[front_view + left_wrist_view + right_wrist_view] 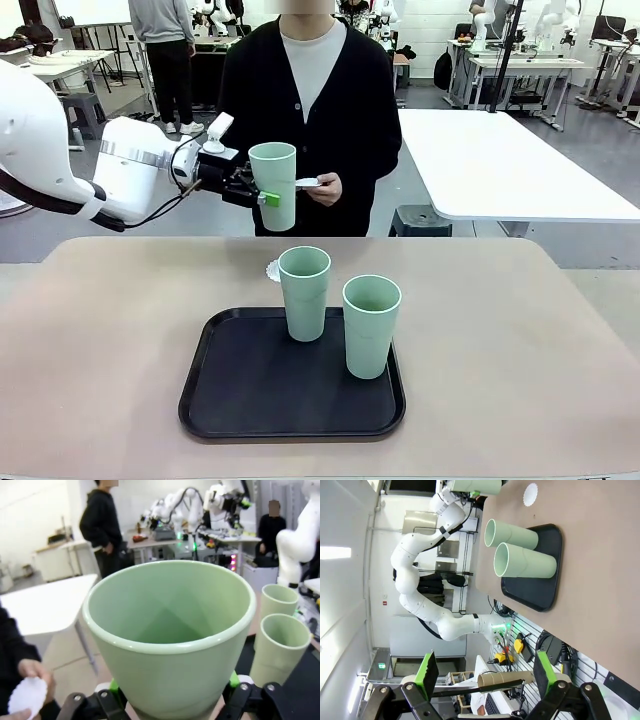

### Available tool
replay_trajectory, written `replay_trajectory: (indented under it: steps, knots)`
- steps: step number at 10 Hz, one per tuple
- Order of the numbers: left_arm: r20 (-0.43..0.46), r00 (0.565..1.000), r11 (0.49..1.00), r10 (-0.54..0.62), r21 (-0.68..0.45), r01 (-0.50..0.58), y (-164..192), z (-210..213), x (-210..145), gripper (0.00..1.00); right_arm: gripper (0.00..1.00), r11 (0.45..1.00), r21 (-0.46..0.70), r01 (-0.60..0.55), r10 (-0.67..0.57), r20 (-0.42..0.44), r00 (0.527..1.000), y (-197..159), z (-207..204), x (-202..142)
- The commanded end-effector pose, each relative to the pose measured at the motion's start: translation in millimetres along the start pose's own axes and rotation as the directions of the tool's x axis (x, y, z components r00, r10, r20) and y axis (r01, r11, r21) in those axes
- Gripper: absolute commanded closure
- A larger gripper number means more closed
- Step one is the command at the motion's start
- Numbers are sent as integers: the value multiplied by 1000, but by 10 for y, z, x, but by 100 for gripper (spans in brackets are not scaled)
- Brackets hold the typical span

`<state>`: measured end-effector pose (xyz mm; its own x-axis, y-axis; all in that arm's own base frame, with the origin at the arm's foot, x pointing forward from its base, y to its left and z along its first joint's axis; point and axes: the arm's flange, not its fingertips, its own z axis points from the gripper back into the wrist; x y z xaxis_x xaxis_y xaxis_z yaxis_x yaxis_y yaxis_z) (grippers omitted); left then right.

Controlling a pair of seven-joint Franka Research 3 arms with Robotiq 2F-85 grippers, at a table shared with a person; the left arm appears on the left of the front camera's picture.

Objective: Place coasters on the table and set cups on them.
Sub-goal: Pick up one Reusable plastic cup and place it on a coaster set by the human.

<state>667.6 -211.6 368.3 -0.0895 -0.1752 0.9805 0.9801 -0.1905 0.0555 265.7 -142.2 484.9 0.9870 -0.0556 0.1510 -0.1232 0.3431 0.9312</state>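
Note:
My left gripper (262, 195) is shut on a mint-green cup (273, 183) and holds it upright in the air beyond the table's far edge, in front of the person. The left wrist view has this cup (172, 630) between my green pads (114, 685). Two more cups (304, 292) (371, 325) stand on the black tray (250, 400). One white coaster (272, 268) lies on the table (520, 330) behind the tray, partly hidden. The person's hand holds another coaster (308, 183) (26, 696). My right gripper (486, 672) is open, off the table.
The person stands at the far edge, close behind the raised cup. Bare tabletop lies left and right of the tray. The right wrist view has the tray (540, 590), both cups (512, 533) (525, 562) and the coaster (531, 494) sideways.

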Motion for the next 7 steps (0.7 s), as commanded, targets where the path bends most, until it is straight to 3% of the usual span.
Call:
replay_trajectory:
  steps: [1, 7]
  knots:
    - [-10, 997, 996, -79, -31, 79, 61, -92, -107, 14, 0, 1000, 6, -4, 4, 1, 1000, 2, 7, -3]
    - [-4, 1000, 999, -31, -12, 31, -6, -46, -70, 14, 0, 1000, 6, -4, 4, 1, 1000, 2, 7, -3]
